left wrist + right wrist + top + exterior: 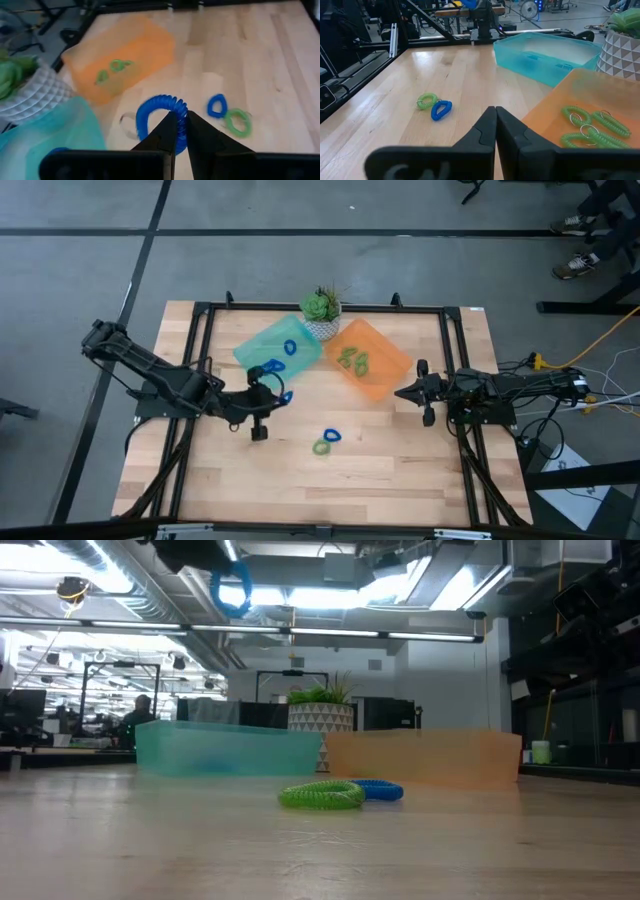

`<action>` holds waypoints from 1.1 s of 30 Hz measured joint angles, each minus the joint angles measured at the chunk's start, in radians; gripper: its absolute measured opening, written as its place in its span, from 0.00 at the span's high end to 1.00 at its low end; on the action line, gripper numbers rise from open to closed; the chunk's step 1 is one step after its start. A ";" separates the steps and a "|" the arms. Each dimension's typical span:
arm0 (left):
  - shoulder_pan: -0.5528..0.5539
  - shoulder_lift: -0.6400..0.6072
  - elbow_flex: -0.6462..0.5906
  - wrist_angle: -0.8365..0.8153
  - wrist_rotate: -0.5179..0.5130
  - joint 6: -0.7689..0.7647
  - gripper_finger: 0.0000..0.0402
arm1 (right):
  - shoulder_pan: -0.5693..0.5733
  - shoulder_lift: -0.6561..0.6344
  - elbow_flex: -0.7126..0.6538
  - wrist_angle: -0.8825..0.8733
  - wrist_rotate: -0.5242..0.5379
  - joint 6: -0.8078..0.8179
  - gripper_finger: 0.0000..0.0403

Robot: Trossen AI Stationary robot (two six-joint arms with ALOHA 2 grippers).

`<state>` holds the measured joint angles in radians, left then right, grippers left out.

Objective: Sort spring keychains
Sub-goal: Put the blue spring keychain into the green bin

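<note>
The spring keychains are lying in a few spots, and I am holding one blue ring [161, 116] in my left claw [181, 120], whose fingers are squeezing tight on it. In the high view this claw [272, 392] is hanging above the wood, just beside the near edge of the blue tray [262, 340]. The tray is lying a little way ahead of the claw, toward the plant [322, 307], so I think the next move is a short push forward and then a drop. The left arm is the nearer one to that tray. Two blue rings [290, 347] are already sitting inside it. The green rings [352, 360] are resting in the orange tray [390, 375]. One green ring [321, 446] and one blue ring [332, 436] are waiting on the table, touching each other, about halfway between the two arms. My right claw [495, 116] is resting shut and empty by the orange tray. The low view is showing the held ring [231, 588] high in the air, which the high view cannot tell me. The left wrist view is showing the fingers pinching the coil.
</note>
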<state>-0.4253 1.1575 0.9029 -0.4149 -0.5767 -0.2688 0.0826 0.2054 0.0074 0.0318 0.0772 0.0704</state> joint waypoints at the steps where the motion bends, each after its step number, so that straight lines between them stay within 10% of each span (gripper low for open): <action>1: 0.005 -0.009 -0.008 0.001 -0.009 -0.008 0.94 | 0.000 0.000 0.000 0.000 0.000 0.000 0.98; 33: 0.022 -0.050 -0.016 -0.003 -0.261 -0.059 0.94 | 0.000 0.000 0.000 0.000 0.000 0.000 0.98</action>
<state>-0.4030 1.1072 0.8871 -0.4183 -0.8377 -0.3282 0.0826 0.2054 0.0074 0.0315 0.0772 0.0704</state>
